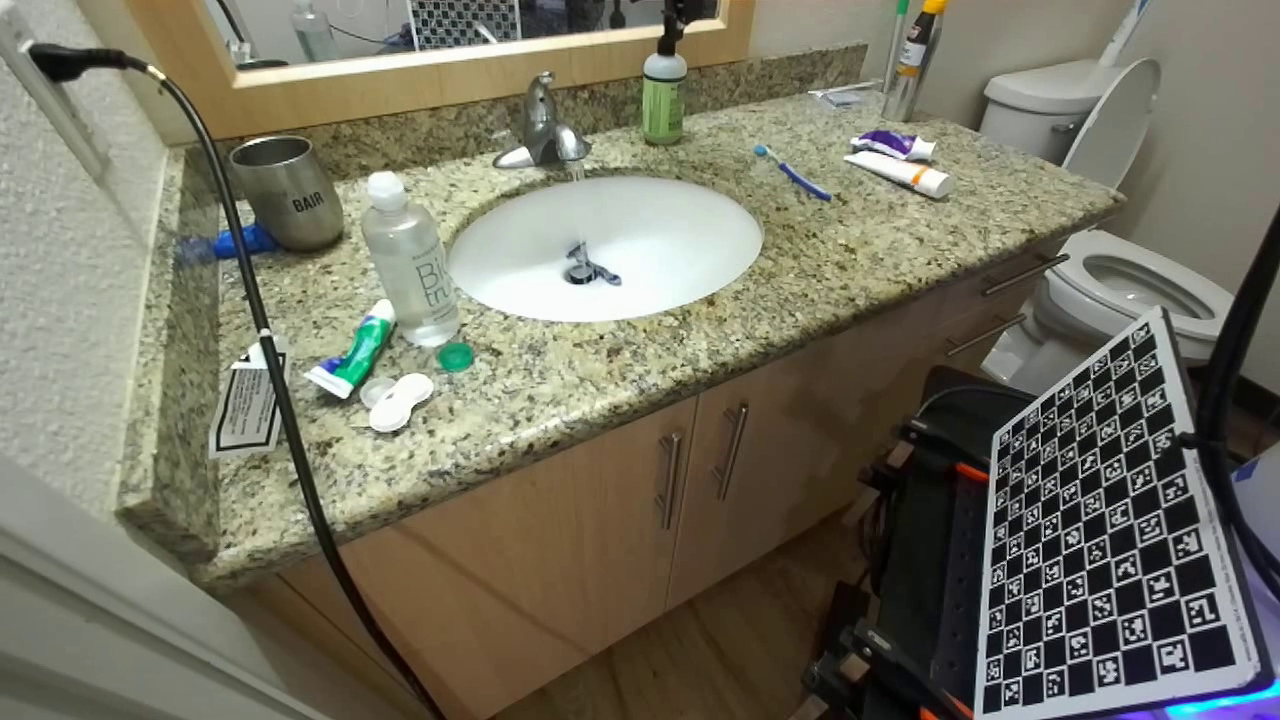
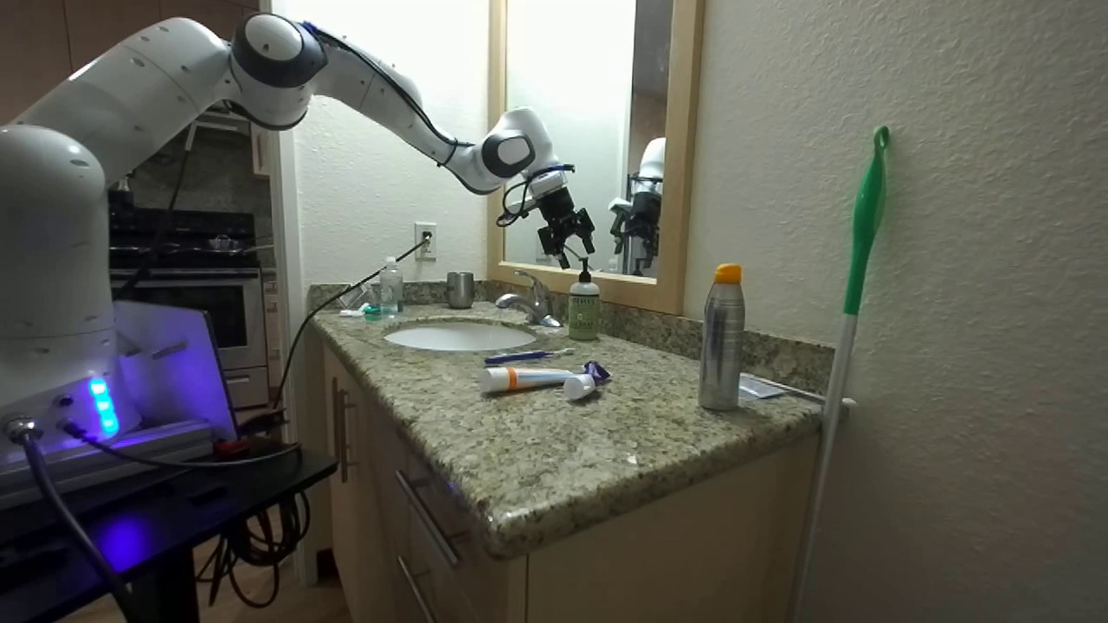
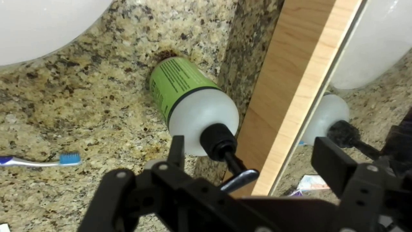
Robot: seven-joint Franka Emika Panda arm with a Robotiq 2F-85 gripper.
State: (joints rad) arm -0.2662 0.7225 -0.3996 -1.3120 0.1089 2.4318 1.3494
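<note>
1. My pincer (image 3: 251,149) is spread wide, grasping nothing.
2. Just below it stands the pump bottle (image 2: 584,313), upright, long axis vertical, its pump top (image 3: 219,141) nearest me.
3. In both exterior views the bottle is right of the faucet (image 1: 541,125), near the mirror frame (image 3: 283,96).

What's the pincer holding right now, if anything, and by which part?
Nothing is held: the pincer stands open at the pump bottle, whose nozzle shows ungripped between the spread jaws in the wrist view.
</note>
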